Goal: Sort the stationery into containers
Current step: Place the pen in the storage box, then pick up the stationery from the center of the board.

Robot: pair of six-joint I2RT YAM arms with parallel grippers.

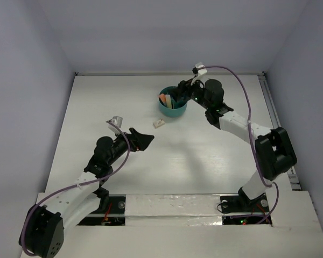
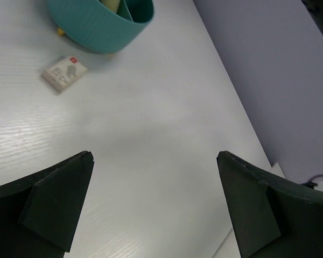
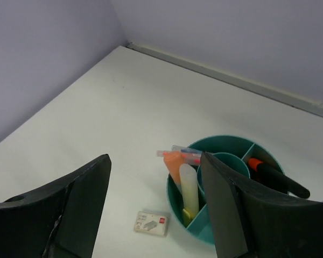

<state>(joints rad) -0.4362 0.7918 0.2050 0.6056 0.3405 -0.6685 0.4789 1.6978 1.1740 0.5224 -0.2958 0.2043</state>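
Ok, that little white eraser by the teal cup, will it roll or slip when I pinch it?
Probably won't roll: the eraser looks like a flat rectangular block lying on its broad face. It is likely light for its size, so a nudge could slide it across the smooth table.

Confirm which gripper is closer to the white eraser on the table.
Left. The left gripper sits open just near-left of the eraser; the right gripper hangs open over the teal cup, beyond it.

Desk (image 1: 97, 118): white, faint wood grain, matte; soft shadows, diffuse light from above.
Walls (image 1: 167, 32): pale lavender-grey, plain, on 3 sides.
Seam strip (image 3: 231, 80): lighter, at back wall/desk joint.
Rail (image 1: 271, 105): along R desk edge, poss. metal.
Front ledge (image 1: 172, 205): white.
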